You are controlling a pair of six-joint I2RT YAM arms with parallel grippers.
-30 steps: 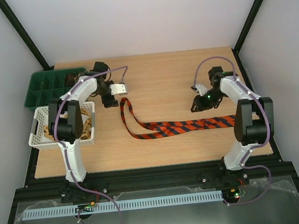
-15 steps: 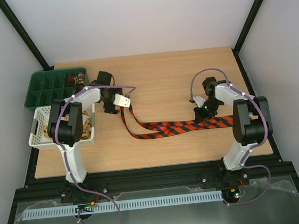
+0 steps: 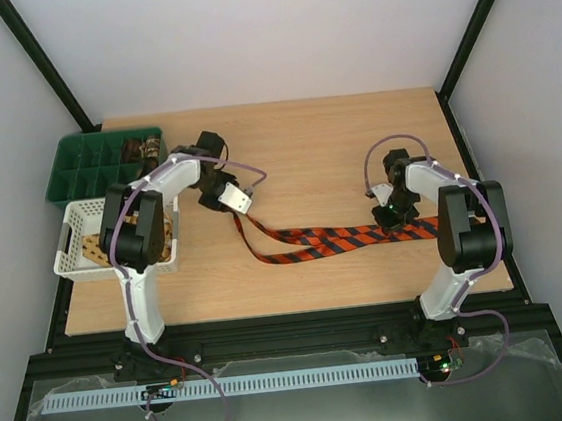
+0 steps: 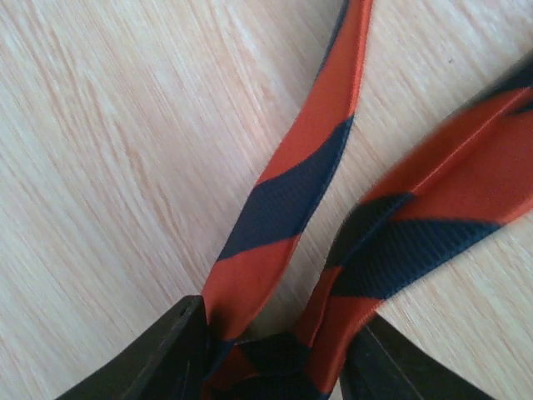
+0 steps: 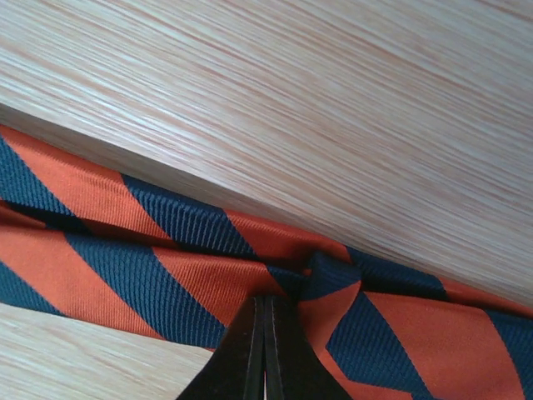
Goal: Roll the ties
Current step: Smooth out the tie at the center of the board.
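Observation:
A red-and-black striped tie point(image 3: 344, 236) lies folded across the table, its two strands running left to right. My left gripper point(image 3: 232, 206) is at the tie's left fold. In the left wrist view the fold point(image 4: 275, 250) is bunched between my fingers point(image 4: 166, 354), and the gripper point(image 4: 279, 337) is shut on it. My right gripper point(image 3: 392, 217) is down on the tie's right part. In the right wrist view the gripper point(image 5: 265, 302) is shut, and the tie point(image 5: 125, 250) puckers at the tip. Tan patterned ties point(image 3: 91, 249) lie in the basket.
A white lattice basket point(image 3: 70, 261) stands at the left edge, beside the left arm. Behind it is a green compartment tray point(image 3: 80, 166) holding a brown roll point(image 3: 140, 145). Black frame posts rise at the back corners.
My left gripper moved right and toward the front, dragging the tie's fold with it. My right gripper moved down from behind the tie onto its right part.

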